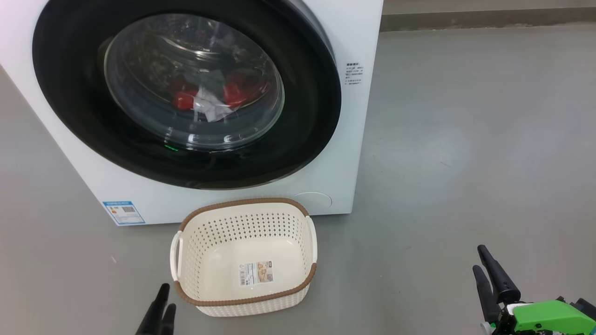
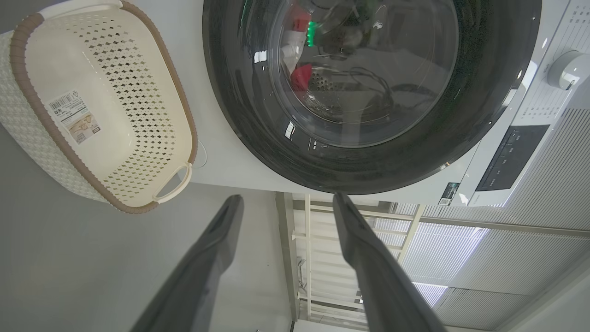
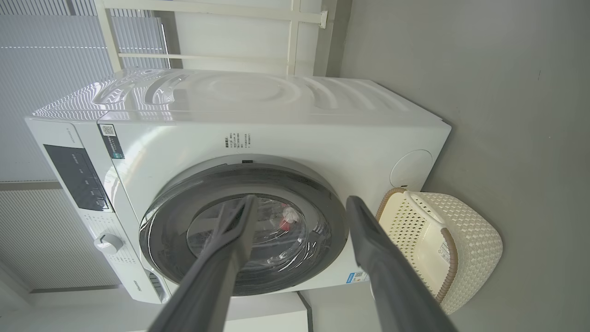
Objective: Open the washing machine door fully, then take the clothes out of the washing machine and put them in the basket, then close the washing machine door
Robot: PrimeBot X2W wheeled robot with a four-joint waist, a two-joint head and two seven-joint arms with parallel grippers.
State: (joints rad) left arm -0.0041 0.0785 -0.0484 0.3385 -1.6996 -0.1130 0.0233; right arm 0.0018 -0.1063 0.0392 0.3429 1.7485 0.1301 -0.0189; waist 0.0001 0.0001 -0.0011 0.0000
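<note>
Ahead of both jaws: glossy black plastic on the rim of the washing machine door (image 1: 70, 93), with smooth clear glass (image 1: 195, 56) in the middle, full of bright reflections. Around it, the smooth, slightly shiny white shell of the washing machine (image 1: 340, 167). Behind the glass, soft red and white cloth of the clothes (image 1: 235, 93). Near the left jaws, a matt cream plastic basket (image 1: 242, 203), perforated, with a brown woven-look rim and a paper label (image 1: 256, 273). Below the jaws, smooth matt grey floor (image 1: 465, 139). Dark matt fingers (image 2: 368, 258) on the left gripper (image 2: 286, 197); glossy green plastic behind the right gripper (image 1: 478, 258).

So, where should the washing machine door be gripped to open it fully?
Probably the door's black rim on the robot's right: that edge seems to stand slightly off the white washing machine front. Come from the right with the open right pincer.
</note>
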